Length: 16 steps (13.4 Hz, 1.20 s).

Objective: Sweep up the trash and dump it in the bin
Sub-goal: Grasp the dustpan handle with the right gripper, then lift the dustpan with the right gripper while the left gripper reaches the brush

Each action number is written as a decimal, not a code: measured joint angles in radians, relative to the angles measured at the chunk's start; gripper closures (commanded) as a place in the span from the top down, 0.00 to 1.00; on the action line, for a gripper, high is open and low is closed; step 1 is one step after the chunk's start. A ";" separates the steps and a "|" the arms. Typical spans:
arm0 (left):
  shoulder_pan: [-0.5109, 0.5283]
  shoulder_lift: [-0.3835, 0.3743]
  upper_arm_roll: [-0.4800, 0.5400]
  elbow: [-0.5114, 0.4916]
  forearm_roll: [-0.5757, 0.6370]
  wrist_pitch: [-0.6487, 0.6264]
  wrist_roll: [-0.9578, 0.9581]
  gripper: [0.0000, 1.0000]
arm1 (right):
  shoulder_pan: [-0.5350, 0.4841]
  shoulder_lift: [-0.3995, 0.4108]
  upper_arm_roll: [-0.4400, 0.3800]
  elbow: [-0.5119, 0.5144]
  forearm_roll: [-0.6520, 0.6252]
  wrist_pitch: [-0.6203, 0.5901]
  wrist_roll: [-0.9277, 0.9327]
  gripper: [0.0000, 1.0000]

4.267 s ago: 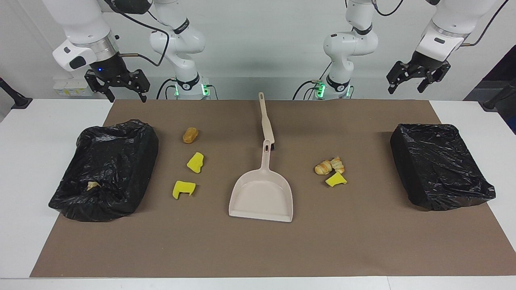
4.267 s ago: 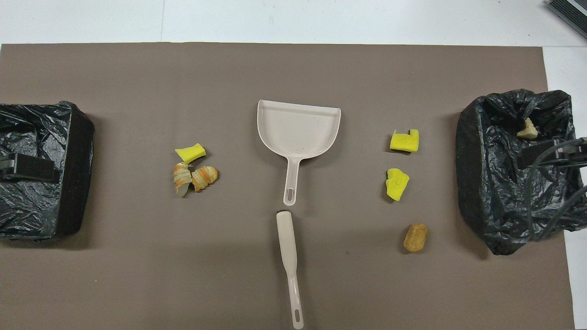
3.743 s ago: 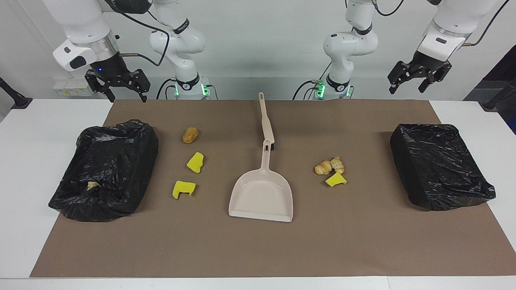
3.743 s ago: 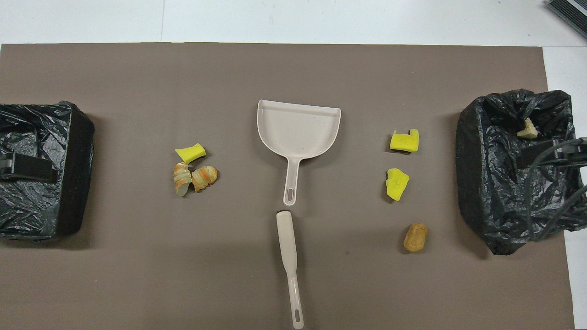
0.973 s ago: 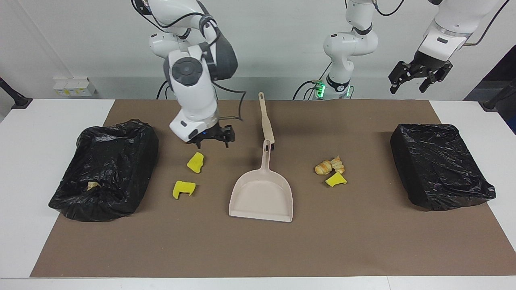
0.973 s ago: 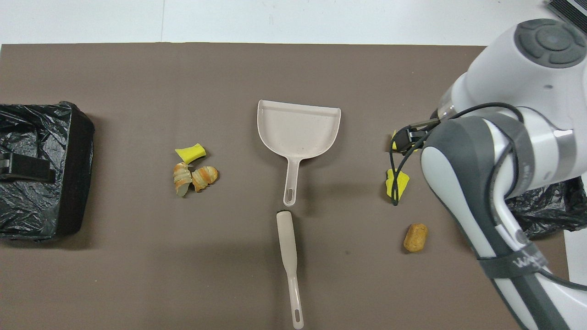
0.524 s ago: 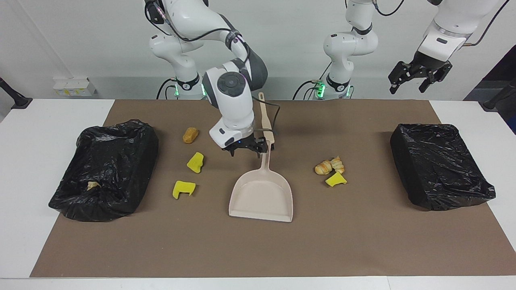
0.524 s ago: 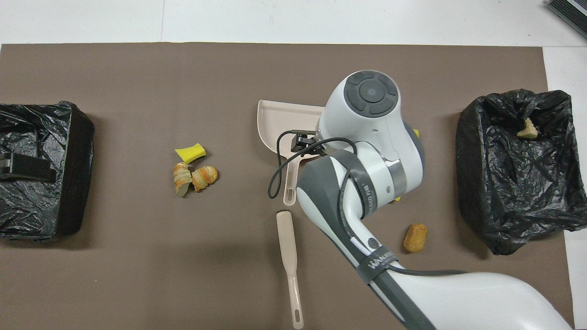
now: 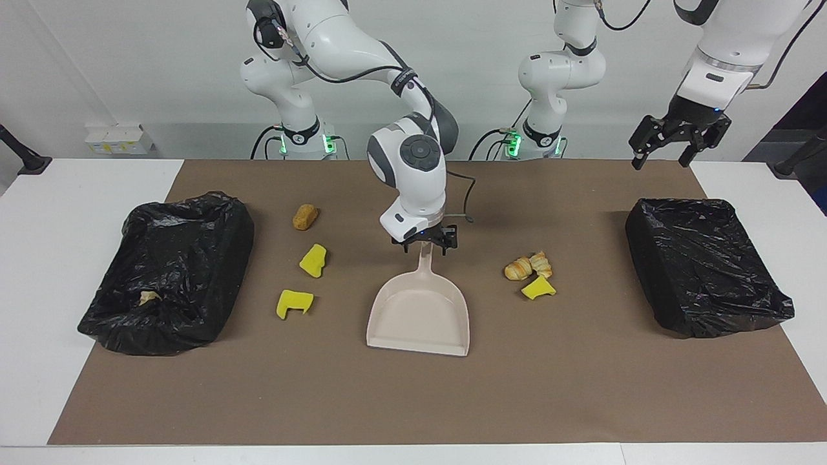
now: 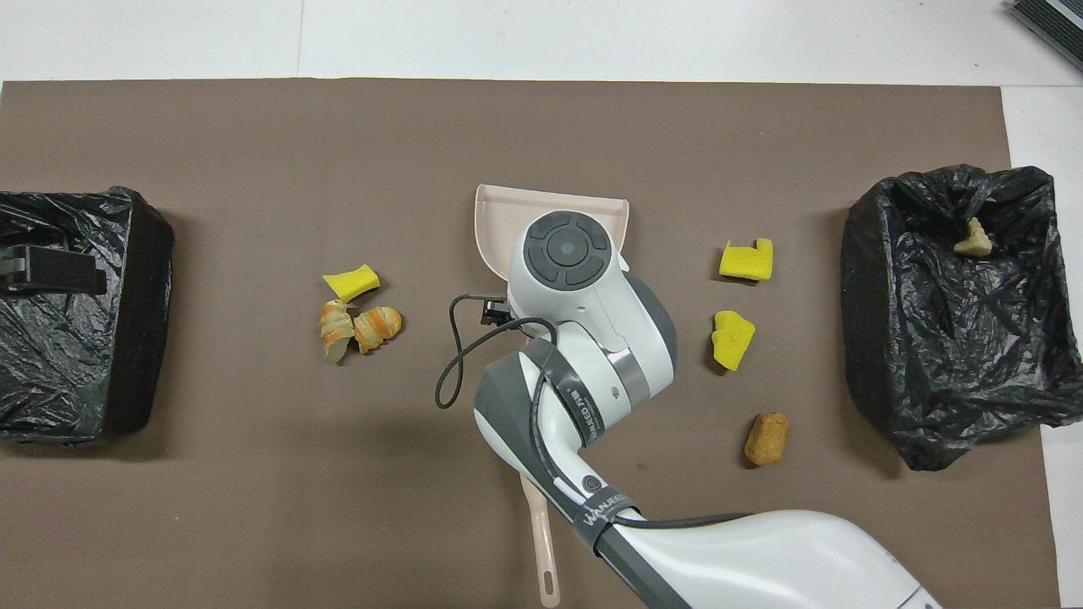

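Note:
My right gripper (image 9: 425,245) is coming down over the handle end of the beige dustpan (image 9: 420,316), open. Trash lies on the brown mat: a brown bun (image 9: 305,216) and two yellow sponge chunks (image 9: 313,260) (image 9: 294,302) toward the right arm's end, two croissants (image 9: 526,266) and a yellow chunk (image 9: 538,289) toward the left arm's end. A bin lined with a black bag (image 9: 168,271) stands at the right arm's end and holds one scrap (image 9: 149,297). My left gripper (image 9: 678,139) waits open, in the air.
A second black-bagged bin (image 9: 704,265) stands at the left arm's end, below the left gripper. The beige brush (image 10: 544,541) lies nearer to the robots than the dustpan, mostly covered by the right arm in the overhead view. The mat (image 9: 413,400) covers most of the white table.
The right arm has swung from above the bin at its end across to the dustpan's handle and is coming down over it. The left gripper has dropped a little. The trash has not moved.

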 measured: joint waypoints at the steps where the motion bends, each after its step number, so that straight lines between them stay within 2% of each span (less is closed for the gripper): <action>1: 0.005 0.000 0.000 -0.003 0.000 0.002 0.005 1.00 | 0.002 -0.001 -0.001 -0.008 0.000 0.001 0.000 0.76; 2: 0.007 0.000 0.000 -0.007 0.000 0.002 0.009 1.00 | 0.002 -0.004 -0.002 -0.018 -0.002 0.001 0.000 0.55; 3: 0.007 0.000 0.000 -0.012 0.000 0.002 0.010 1.00 | 0.002 -0.011 -0.003 -0.031 -0.007 0.001 0.000 0.22; 4: 0.007 0.000 -0.001 -0.016 0.000 0.002 0.010 1.00 | 0.002 -0.016 -0.005 -0.041 -0.013 0.001 0.000 0.03; 7: 0.006 0.000 -0.003 -0.019 0.000 0.002 0.010 1.00 | 0.002 -0.030 -0.007 -0.061 -0.036 -0.001 0.000 0.00; 9: 0.006 0.000 -0.003 -0.020 0.000 0.002 0.010 1.00 | 0.002 -0.033 -0.005 -0.061 -0.112 -0.010 -0.026 0.00; 12: 0.001 0.000 -0.008 -0.030 0.000 0.001 0.010 1.00 | 0.000 -0.058 -0.006 -0.056 -0.136 -0.016 -0.140 0.00; 16: -0.054 -0.002 -0.023 -0.113 0.000 0.001 -0.027 1.00 | -0.081 -0.160 -0.009 -0.050 -0.136 -0.091 -0.410 0.00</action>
